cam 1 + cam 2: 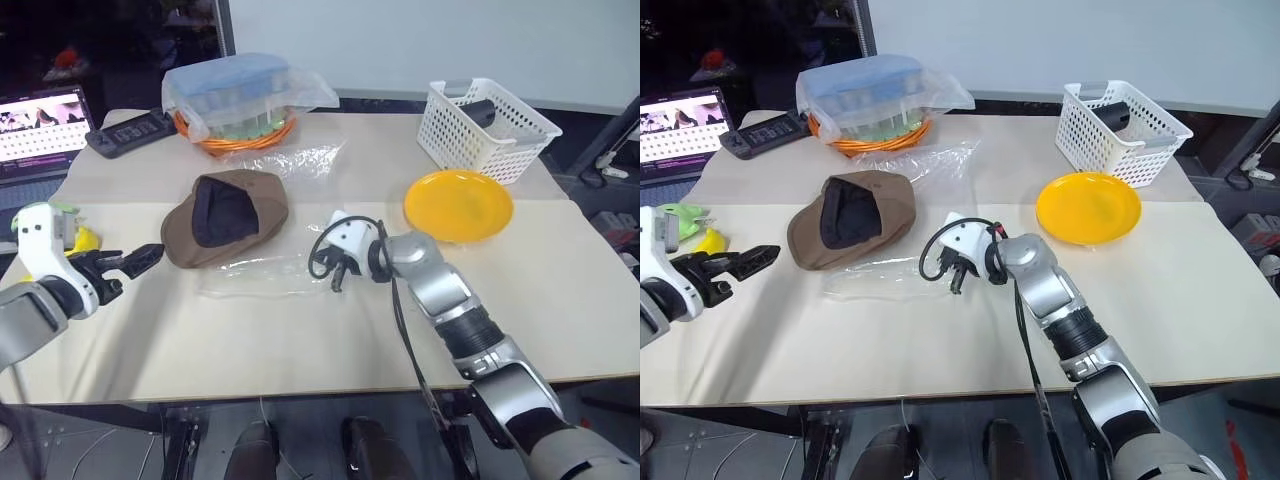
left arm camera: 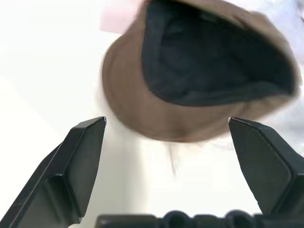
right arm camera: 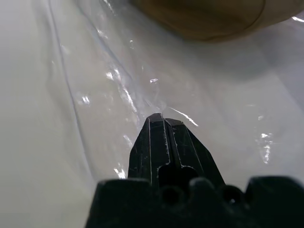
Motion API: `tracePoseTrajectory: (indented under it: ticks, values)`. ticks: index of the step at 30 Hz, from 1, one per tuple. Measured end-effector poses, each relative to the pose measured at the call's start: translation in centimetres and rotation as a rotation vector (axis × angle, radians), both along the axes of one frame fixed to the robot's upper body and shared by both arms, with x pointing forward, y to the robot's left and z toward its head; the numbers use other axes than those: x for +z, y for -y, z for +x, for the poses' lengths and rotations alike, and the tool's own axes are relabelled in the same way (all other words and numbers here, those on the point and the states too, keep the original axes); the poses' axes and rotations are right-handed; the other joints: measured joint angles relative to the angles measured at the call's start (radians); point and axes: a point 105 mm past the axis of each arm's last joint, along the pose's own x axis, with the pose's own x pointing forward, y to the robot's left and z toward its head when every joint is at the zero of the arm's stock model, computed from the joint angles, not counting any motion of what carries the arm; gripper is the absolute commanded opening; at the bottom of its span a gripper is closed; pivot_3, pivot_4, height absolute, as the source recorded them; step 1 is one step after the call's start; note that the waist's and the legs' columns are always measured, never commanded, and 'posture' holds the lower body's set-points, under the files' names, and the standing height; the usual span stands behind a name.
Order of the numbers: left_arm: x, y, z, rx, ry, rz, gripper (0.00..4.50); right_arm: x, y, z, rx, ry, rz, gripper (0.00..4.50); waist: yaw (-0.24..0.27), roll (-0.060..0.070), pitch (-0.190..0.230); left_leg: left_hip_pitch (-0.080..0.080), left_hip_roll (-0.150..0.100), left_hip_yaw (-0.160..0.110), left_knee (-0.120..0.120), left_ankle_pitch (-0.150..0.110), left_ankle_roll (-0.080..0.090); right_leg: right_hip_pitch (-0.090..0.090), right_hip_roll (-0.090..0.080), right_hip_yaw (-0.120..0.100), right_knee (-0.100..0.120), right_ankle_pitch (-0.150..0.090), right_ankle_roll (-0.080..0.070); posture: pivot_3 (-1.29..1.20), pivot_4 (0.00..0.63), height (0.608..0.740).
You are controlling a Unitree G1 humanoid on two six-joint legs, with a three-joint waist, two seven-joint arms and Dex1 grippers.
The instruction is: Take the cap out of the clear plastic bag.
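The brown cap [image 1: 225,215] lies upside down on the table, its black lining facing up. The clear plastic bag [image 1: 262,274] lies flat beside and partly under it, and more crinkled film shows behind the cap. My left gripper [image 1: 138,259] hovers open just left of the cap; in the left wrist view its fingers [image 2: 85,156] stand wide apart with the cap [image 2: 142,114] ahead. My right gripper [image 1: 337,281] points down at the bag to the cap's right. Its fingers [image 3: 159,137] are shut over the film [image 3: 118,90]; I cannot tell whether any film is pinched.
A yellow disc [image 1: 458,205] lies right of my right wrist, with a white basket [image 1: 487,125] behind it. An orange basket and blue box in cloudy wrapping [image 1: 240,100] stand at the back. A laptop [image 1: 40,130] and a black remote [image 1: 130,133] are at the far left.
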Motion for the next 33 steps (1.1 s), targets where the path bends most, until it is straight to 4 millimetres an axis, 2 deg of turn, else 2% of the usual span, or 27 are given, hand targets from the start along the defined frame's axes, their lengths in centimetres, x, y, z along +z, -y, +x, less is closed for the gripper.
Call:
tracePoseTrajectory:
  ticks: [3,6,8,9,10,11,13,16,18,20,21,24,27,30,33]
  values:
    - [0.8,3.0,-0.6,-0.192,0.019,0.090,4.50,1.3,0.0,-1.4,0.097,-0.044,0.035,1.86,0.001,0.000,0.000,0.000,0.000,0.000,-0.001,0.000,0.000,0.000,0.000,0.000,0.000,-0.001,0.000,0.00,0.150,0.740]
    - [0.3,5.7,-1.5,-0.361,0.003,0.142,4.50,2.3,0.6,-3.1,0.180,-0.085,0.036,2.89,0.001,0.000,0.000,0.000,0.000,0.000,-0.004,0.000,0.001,-0.001,0.000,0.000,0.000,0.000,0.003,0.00,0.150,0.740]
    - [-0.2,6.6,-1.9,-0.433,-0.007,0.159,4.50,2.9,1.6,-4.5,0.233,-0.126,0.032,3.55,0.005,0.000,0.000,0.000,0.000,0.000,-0.006,0.001,0.002,-0.001,0.000,0.000,0.000,0.000,0.004,0.00,0.150,0.740]
    - [-0.3,6.7,-2.0,-0.445,-0.010,0.159,4.50,3.1,1.9,-5.0,0.248,-0.141,0.035,3.75,0.006,0.000,0.000,0.001,0.000,0.000,-0.006,0.003,0.005,-0.002,0.001,0.000,0.000,-0.001,0.003,0.00,0.150,0.740]
    - [-0.4,6.7,-1.9,-0.450,-0.002,0.159,4.50,3.3,2.2,-5.4,0.260,-0.162,0.043,4.23,0.004,0.000,0.000,0.001,0.000,0.000,-0.007,0.003,0.005,-0.002,0.001,0.000,0.000,-0.001,0.003,0.00,0.150,0.740]
    - [-0.2,6.7,-1.8,-0.457,0.028,0.143,4.50,3.7,2.7,-5.9,0.274,-0.182,0.053,4.44,0.004,0.001,0.001,0.002,0.000,0.000,-0.007,0.004,0.006,-0.002,0.001,0.000,0.000,-0.001,0.003,0.00,0.150,0.740]
    - [0.0,6.7,-1.5,-0.452,0.097,0.099,4.50,4.4,3.7,-6.4,0.274,-0.198,0.080,4.44,0.006,0.002,0.001,0.003,0.000,0.000,-0.008,0.004,0.007,-0.001,0.001,0.000,0.000,-0.001,0.003,0.00,0.150,0.740]
    - [0.1,5.5,-1.0,-0.357,0.230,0.073,4.50,5.2,5.8,-5.0,0.145,-0.161,0.173,4.44,0.005,0.001,0.001,0.004,0.000,0.001,-0.007,0.004,0.007,0.000,0.001,0.001,0.000,-0.001,0.003,0.00,0.150,0.740]
    - [-1.2,4.1,-0.6,-0.228,0.255,0.081,4.50,5.1,7.9,-3.2,-0.013,-0.139,0.258,4.44,0.007,0.001,0.001,0.004,0.000,0.001,-0.007,0.005,0.008,0.001,0.000,0.001,0.000,-0.001,0.003,0.00,0.150,0.740]
    - [-2.4,2.7,-0.1,-0.039,0.323,0.000,4.50,4.6,10.1,-1.9,-0.168,-0.093,0.355,4.44,0.014,0.001,0.000,0.004,-0.001,0.001,-0.006,0.005,0.008,0.003,0.000,0.002,-0.001,0.000,0.004,0.00,0.150,0.740]
    - [-2.9,2.4,0.0,0.011,0.329,-0.025,4.50,4.3,10.5,-1.6,-0.204,-0.091,0.384,4.44,0.014,0.000,0.000,0.005,-0.001,0.001,-0.006,0.005,0.008,0.003,0.000,0.002,0.000,0.000,0.005,0.00,0.150,0.740]
    - [-6.3,1.5,-0.3,0.217,0.304,-0.029,4.50,2.1,12.5,-0.8,-0.399,-0.104,0.537,4.44,0.015,0.000,-0.001,0.003,-0.001,0.001,-0.004,0.005,0.008,0.003,0.000,0.003,0.000,0.001,0.006,0.00,0.150,0.740]
    - [-8.1,0.6,-0.7,0.390,0.330,0.066,4.50,-0.3,14.7,-0.3,-0.625,-0.048,0.626,4.44,0.015,-0.001,-0.002,0.003,-0.001,0.000,-0.003,0.005,0.008,0.003,0.000,0.003,0.000,0.002,0.007,0.00,0.150,0.740]
    - [-7.8,0.7,-0.9,0.488,0.407,0.132,4.50,-3.1,15.9,-0.9,-0.777,-0.017,0.631,4.44,0.015,0.000,-0.003,0.003,-0.001,0.000,-0.002,0.005,0.008,0.003,0.000,0.003,0.000,0.002,0.008,0.00,0.150,0.740]
    - [-7.7,1.9,-1.0,0.502,0.451,0.126,4.50,-5.4,16.0,-1.7,-0.845,0.004,0.593,4.44,0.013,0.000,-0.004,0.003,-0.001,0.001,-0.001,0.005,0.008,0.003,0.000,0.004,0.000,0.001,0.011,0.00,0.150,0.740]
